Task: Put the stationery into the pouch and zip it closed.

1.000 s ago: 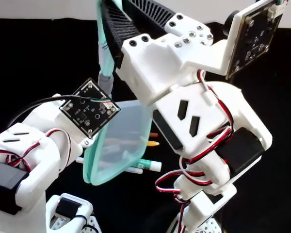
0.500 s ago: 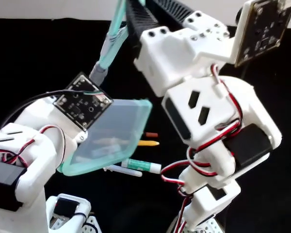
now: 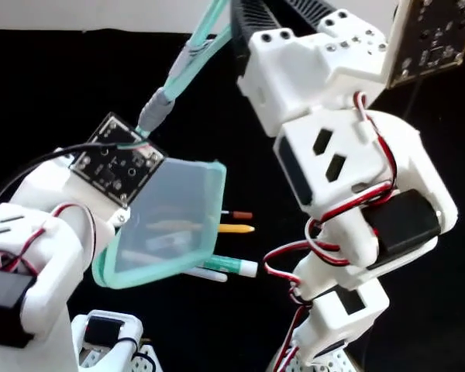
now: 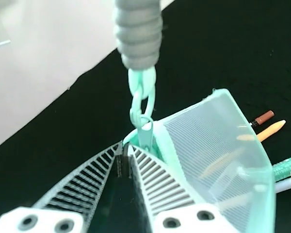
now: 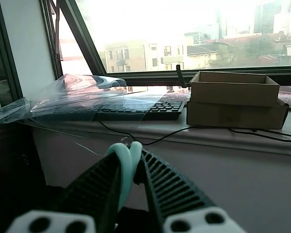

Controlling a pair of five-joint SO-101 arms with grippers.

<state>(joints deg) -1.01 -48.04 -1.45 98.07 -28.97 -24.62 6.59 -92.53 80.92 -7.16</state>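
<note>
Both arms, the right arm (image 3: 349,178) and the left arm (image 3: 39,248), are built of glossy white plastic shells with rounded corners. Black servo blocks (image 3: 399,225) sit bedded between the shells. Twisted bundles of red, white and black wire (image 3: 325,232) loop from joint to joint. The right arm's shell bears two dark rectangular slots (image 3: 329,155).

Each wrist carries a square dark circuit board with silver screws at its corners, the left board (image 3: 112,167) fed by a black cable and a green wire, the right board (image 3: 430,39) set on a white bracket.

The left hand (image 4: 125,146) and the right hand (image 5: 134,154) have black fingers ribbed with open slats. Both have white bases with dark screw holes.
</note>
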